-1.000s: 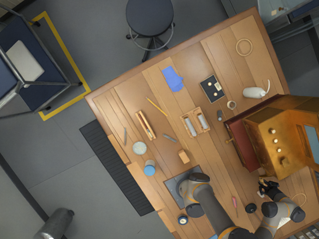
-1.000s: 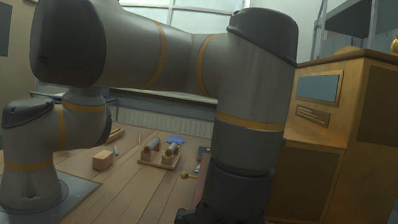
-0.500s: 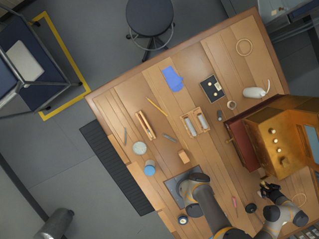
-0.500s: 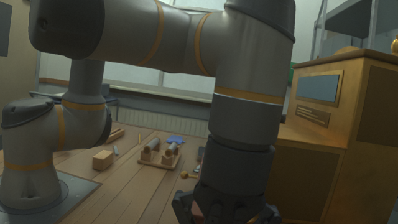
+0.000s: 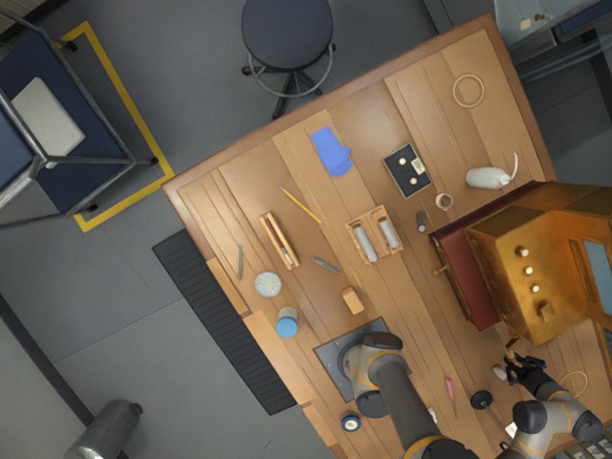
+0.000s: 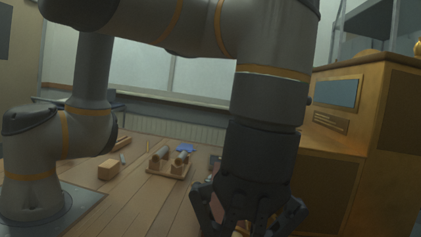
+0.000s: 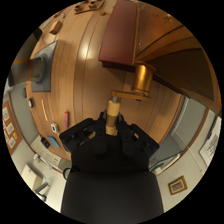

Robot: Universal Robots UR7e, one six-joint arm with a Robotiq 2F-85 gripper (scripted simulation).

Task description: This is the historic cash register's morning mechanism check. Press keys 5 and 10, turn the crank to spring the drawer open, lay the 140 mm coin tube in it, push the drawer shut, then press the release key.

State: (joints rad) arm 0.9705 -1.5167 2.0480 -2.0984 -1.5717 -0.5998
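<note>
The red-lined drawer (image 5: 457,276) is shut in the brass cash register (image 5: 539,267), facing the two coin tubes (image 5: 374,238), which lie side by side in their wooden cradle on the bench. My gripper (image 7: 112,124) is at the register's near side, its fingers closed on the pale wooden handle (image 7: 112,116) of the crank (image 7: 131,95). The crank arm runs from that handle to a brass hub (image 7: 142,78) on the register's side wall. Round keys (image 5: 528,270) sit in a row on the register's sloped face, with a square key (image 5: 546,311) below them.
A wooden tray (image 5: 279,240) holding a tool lies left of the cradle, with a pencil (image 5: 300,204), a blue cloth (image 5: 332,157), a wooden block (image 5: 353,300) and a blue-capped jar (image 5: 286,322) around it. A red-handled screwdriver (image 5: 450,393) lies near my arm's base (image 5: 353,358).
</note>
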